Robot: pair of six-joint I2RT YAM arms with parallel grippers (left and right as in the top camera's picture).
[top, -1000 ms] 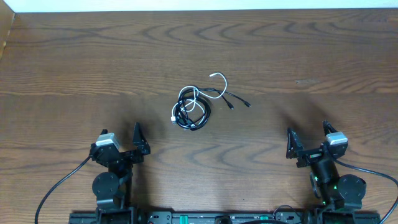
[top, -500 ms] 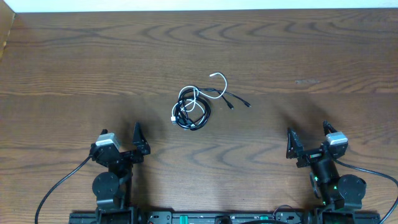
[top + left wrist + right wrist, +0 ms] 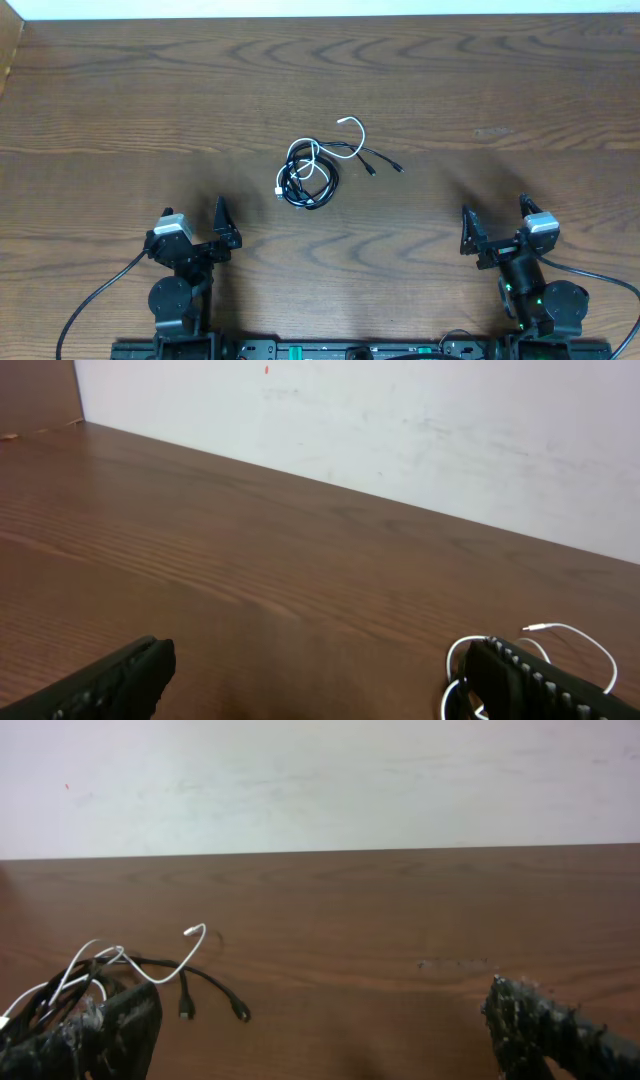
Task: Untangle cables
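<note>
The cables [image 3: 312, 172] lie in one tangled bundle at the table's middle: black cords coiled in a loop, a short white cord [image 3: 352, 125] arching up to the right, and two black plug ends [image 3: 384, 165] trailing right. Both arms sit at the near edge, well short of the bundle. My left gripper [image 3: 193, 225] is open and empty, and so is my right gripper [image 3: 494, 222]. In the left wrist view the white cord [image 3: 570, 635] peeks out behind my right fingertip [image 3: 520, 675]. In the right wrist view the cables [image 3: 120, 970] lie at lower left, partly hidden by my left fingertip [image 3: 110, 1025].
The wooden table [image 3: 500, 90] ends at a white wall along its far edge [image 3: 320, 12]. Thick black wires [image 3: 95, 295] run from the arm bases at the near edge.
</note>
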